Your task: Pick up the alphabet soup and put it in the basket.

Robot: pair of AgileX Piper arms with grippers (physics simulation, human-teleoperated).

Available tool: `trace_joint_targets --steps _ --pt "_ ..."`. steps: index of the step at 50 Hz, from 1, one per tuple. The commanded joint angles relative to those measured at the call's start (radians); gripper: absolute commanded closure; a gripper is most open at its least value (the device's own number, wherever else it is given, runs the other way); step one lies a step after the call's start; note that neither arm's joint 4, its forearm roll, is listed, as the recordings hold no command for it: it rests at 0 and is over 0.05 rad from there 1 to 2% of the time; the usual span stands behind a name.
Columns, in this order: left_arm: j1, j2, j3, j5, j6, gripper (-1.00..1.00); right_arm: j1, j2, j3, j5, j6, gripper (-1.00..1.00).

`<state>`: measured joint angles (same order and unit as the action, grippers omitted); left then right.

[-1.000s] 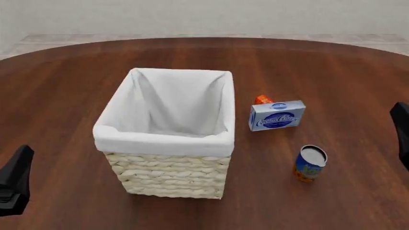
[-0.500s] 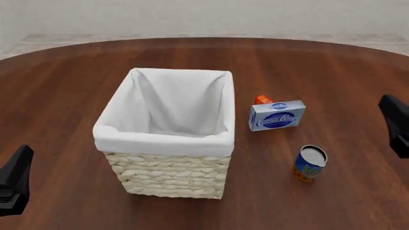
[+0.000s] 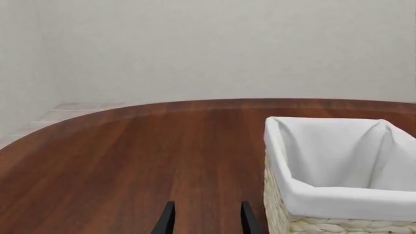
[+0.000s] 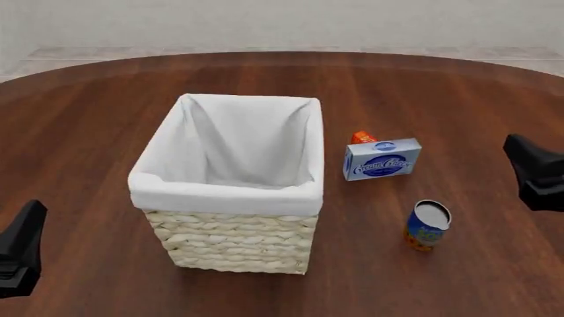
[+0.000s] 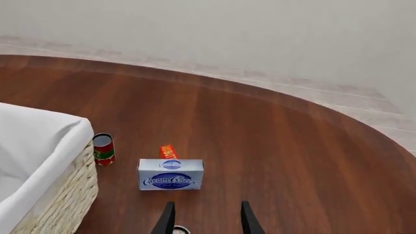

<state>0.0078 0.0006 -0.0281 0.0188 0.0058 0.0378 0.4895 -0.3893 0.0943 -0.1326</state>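
Observation:
The alphabet soup (image 4: pixel 428 224), a small can with a blue and orange-yellow label, stands on the table right of the basket (image 4: pixel 231 198). Only a sliver of its top shows in the right wrist view (image 5: pixel 180 230), between the fingers. The basket is a large wicker one with a white liner; it also shows in the left wrist view (image 3: pixel 338 195) and the right wrist view (image 5: pixel 39 146). My right gripper (image 4: pixel 533 173) is open and empty, to the right of the can and apart from it. My left gripper (image 4: pixel 22 247) is open and empty at the near left.
A blue-and-white cream cheese box (image 4: pixel 382 158) lies beyond the can, with a small orange-red item (image 4: pixel 362 137) behind it. The right wrist view shows a red-and-green can (image 5: pixel 103 148) beside the basket's far side. The table (image 4: pixel 458 99) is dark wood.
My right gripper has moved left into the front view, closer to the soup can. The left gripper and all objects have not moved.

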Motion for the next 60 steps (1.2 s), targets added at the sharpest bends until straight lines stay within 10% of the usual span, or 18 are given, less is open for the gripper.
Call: trace_joint_targets --steps 1,60 --pt "-0.006 0.000 -0.004 0.003 0.000 -1.00 0.004 0.040 -0.005 0.005 0.003 -1.00" --pt "-0.012 0.002 0.008 0.000 0.005 -1.00 0.088 0.258 0.116 -0.219 0.031 -1.00"
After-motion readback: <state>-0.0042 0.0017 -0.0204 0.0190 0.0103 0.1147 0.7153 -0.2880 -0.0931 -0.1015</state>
